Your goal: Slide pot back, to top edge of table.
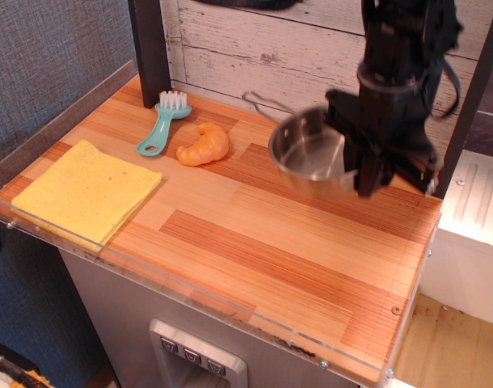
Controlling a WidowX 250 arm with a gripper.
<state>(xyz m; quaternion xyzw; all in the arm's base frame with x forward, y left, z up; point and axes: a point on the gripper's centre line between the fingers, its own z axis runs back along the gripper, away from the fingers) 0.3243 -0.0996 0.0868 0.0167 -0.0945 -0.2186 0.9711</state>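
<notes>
The pot (305,156), a shallow shiny steel pan, sits near the back of the striped wooden table (254,242), right of centre, close to the white plank wall. Its thin wire handle (261,102) points back and left. My black gripper (354,164) comes down from above on the pot's right side and is shut on its right rim. The arm hides that side of the rim, and the frame does not show whether the pot's base touches the wood.
An orange croissant (203,145) and a teal brush (161,123) lie left of the pot. A yellow cloth (85,190) lies at the front left. A dark post (149,48) stands at the back left. A clear acrylic rim (190,287) lines the front edge.
</notes>
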